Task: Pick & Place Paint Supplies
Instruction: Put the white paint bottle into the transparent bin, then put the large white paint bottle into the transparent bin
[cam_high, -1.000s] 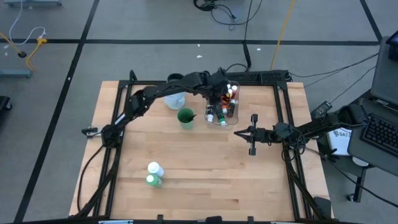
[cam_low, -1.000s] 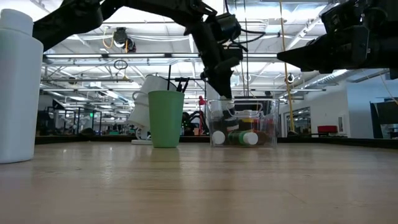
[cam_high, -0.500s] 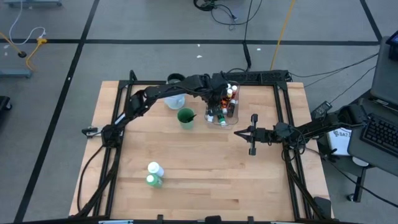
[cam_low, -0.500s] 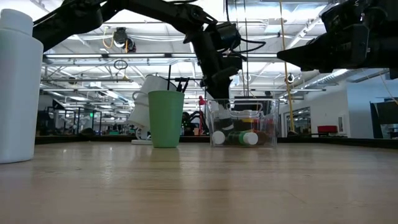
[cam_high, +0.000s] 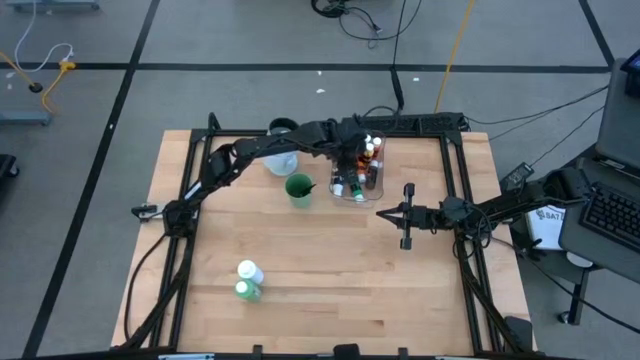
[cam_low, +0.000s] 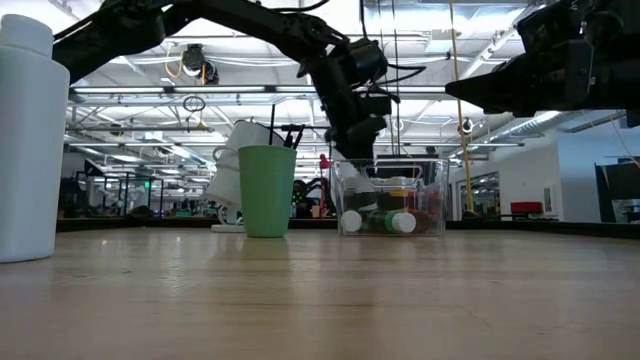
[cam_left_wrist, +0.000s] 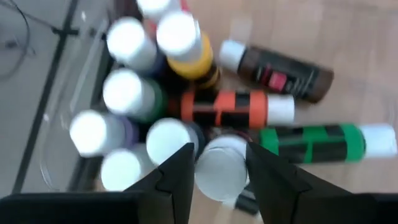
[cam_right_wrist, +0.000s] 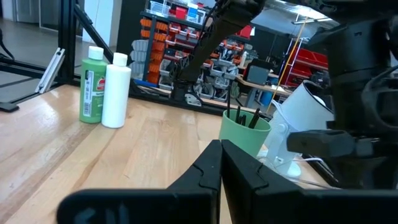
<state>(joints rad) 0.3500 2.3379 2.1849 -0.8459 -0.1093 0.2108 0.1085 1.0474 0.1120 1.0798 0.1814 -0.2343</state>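
Two larger bottles, one white (cam_high: 249, 270) and one green (cam_high: 243, 290), stand together near the front left of the desk (cam_high: 330, 290) in the high view, well apart from everything else. At the far middle, the left hand (cam_high: 349, 172) is down over the clear tub (cam_high: 372, 182) of small paint bottles, with the green cup (cam_high: 298, 189) of brushes just left of it. The right hand (cam_high: 383, 212) waits over the desk right of centre.

From the low view, the left hand (cam_low: 362, 150) reaches into the tub (cam_low: 392, 197) from above; small bottles lie on the tub floor.

Looking through the left wrist view, the fingers (cam_left_wrist: 179, 177) stand partly apart on either side of a white-capped small bottle (cam_left_wrist: 219, 169) that stands upright among others; whether the pads touch it I cannot tell. An orange bottle (cam_left_wrist: 233, 107), a green one (cam_left_wrist: 323, 140) and a brown one (cam_left_wrist: 283, 67) lie flat beside the cluster. These look light, rigid and smooth-sided plastic, so likely slippery; an upright one is best pinched just below its cap, a lying one across its body.

By the right wrist view, the right hand (cam_right_wrist: 221, 157) has its fingers pressed together and holds nothing.
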